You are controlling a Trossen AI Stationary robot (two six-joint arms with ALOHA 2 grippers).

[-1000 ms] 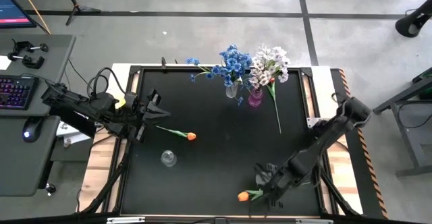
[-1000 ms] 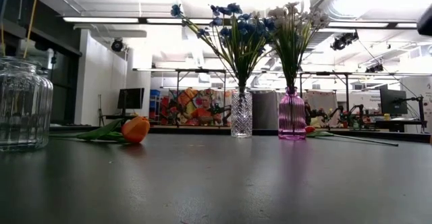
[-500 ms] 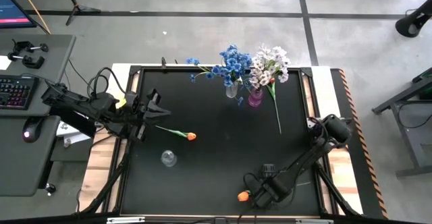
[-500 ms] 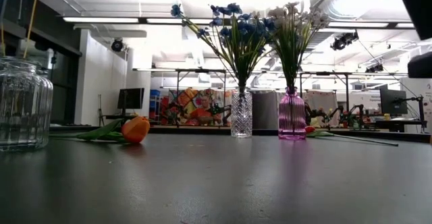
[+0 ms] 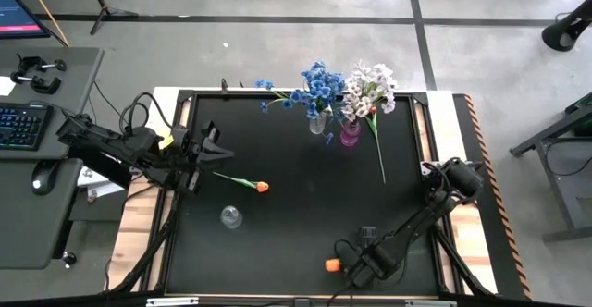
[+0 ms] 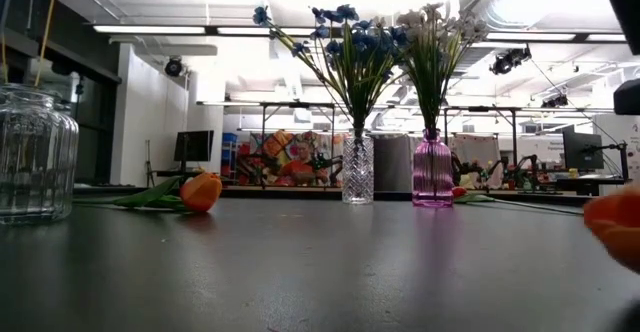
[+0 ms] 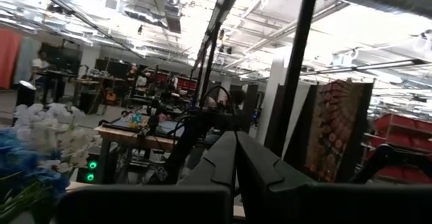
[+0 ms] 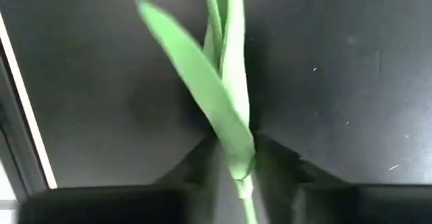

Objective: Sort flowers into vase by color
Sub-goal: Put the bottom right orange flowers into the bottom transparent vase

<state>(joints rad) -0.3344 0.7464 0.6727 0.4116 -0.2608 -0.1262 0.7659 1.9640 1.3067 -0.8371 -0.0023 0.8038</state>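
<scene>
A: From the high view, where is the flower now?

B: An orange tulip [image 5: 333, 266] lies at the near edge of the black surface [image 5: 296, 150]. The right pincer [image 5: 354, 268] is low over its stem, just beside the bloom. A second tulip [image 5: 262, 187] lies near the clear jar [image 5: 230, 216]. The left pincer [image 5: 211, 148] waits at the left edge, fingers together.

A: And the low view?

B: The orange bloom [image 6: 615, 227] shows at the right edge, blurred. The blue spray [image 6: 345, 42] and the white spray [image 6: 435, 32] already stand in their vases.

A: The left wrist view?

B: Only its own fingers pressed together, the blue and white sprays, and the room.

A: The right wrist view?

B: The dark fingers [image 8: 277, 160] are clamped on the green stem [image 8: 233, 96], where the leaf [image 8: 192, 75] joins it.

A: How will it handle?

B: I judge it very light, with a thin, bendy stem. The head may droop or swing. Holding low on the stem, not on the soft bloom, seems right.
</scene>
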